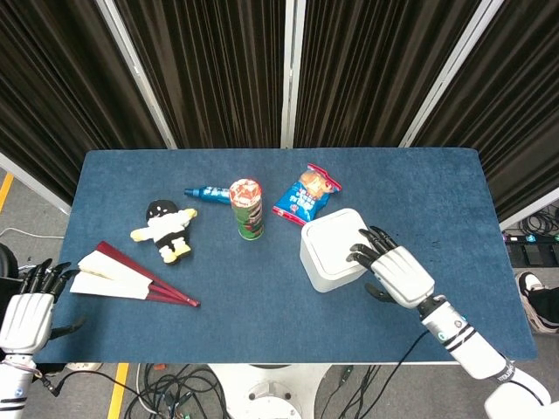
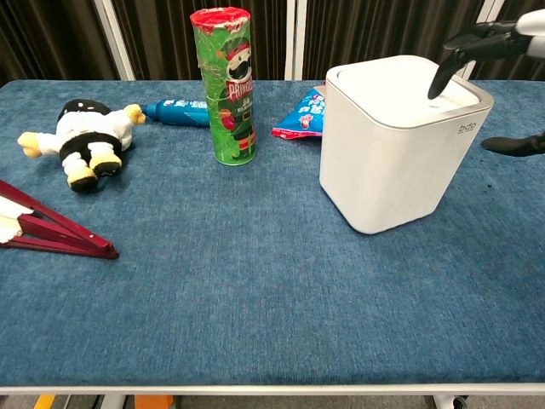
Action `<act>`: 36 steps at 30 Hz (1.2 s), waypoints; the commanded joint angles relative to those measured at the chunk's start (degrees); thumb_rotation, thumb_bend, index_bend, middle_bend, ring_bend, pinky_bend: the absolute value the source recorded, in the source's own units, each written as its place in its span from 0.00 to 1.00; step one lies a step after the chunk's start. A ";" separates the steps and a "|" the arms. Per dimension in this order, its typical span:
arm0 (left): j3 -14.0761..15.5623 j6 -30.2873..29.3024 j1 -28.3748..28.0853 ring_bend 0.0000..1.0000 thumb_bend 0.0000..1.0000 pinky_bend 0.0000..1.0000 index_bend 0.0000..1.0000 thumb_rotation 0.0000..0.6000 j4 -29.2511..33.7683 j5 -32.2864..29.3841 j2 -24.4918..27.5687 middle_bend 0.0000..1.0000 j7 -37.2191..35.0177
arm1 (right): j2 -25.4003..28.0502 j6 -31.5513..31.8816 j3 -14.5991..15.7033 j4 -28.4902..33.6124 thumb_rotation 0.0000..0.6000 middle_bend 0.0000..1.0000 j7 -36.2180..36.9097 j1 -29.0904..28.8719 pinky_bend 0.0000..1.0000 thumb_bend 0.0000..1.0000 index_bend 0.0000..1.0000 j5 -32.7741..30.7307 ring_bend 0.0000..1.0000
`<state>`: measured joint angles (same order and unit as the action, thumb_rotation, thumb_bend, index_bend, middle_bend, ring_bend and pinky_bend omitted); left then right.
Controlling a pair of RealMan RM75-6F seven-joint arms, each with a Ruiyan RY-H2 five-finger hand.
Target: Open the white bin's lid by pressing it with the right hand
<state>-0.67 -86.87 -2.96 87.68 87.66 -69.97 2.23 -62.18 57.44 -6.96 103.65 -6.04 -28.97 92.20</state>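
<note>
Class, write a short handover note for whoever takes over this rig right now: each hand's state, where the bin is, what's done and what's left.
Right hand: open, fingers spread over the white bin, fingertips at its lid; whether they are touching it is unclear.
Left hand: idle off the table's left edge, holding nothing.
Bin: upright, right of centre.
Done: hand positioned.
Left: press the lid; it is still closed.
</note>
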 commanded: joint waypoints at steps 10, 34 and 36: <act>0.04 -0.54 0.18 0.02 0.00 0.10 0.22 1.00 -0.80 0.36 -0.32 0.13 -0.86 | -2.44 4.04 0.20 -0.43 1.00 0.24 -2.70 0.24 0.00 0.22 0.31 -1.72 0.00; 0.00 -1.02 -0.16 0.02 0.00 0.10 0.22 1.00 0.71 1.54 0.41 0.13 -0.16 | 0.23 23.26 6.12 -6.75 1.00 0.05 7.63 16.25 0.00 0.25 0.00 -3.11 0.00; -0.18 -1.31 -0.23 0.02 0.00 0.10 0.22 1.00 0.58 1.70 0.16 0.13 0.20 | 0.12 24.54 7.19 -7.29 1.00 0.05 8.80 17.77 0.00 0.25 0.00 -2.56 0.00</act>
<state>-0.79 -88.10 -3.15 88.30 89.30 -69.74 2.35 -61.88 80.89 -0.81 97.10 1.76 -12.38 88.97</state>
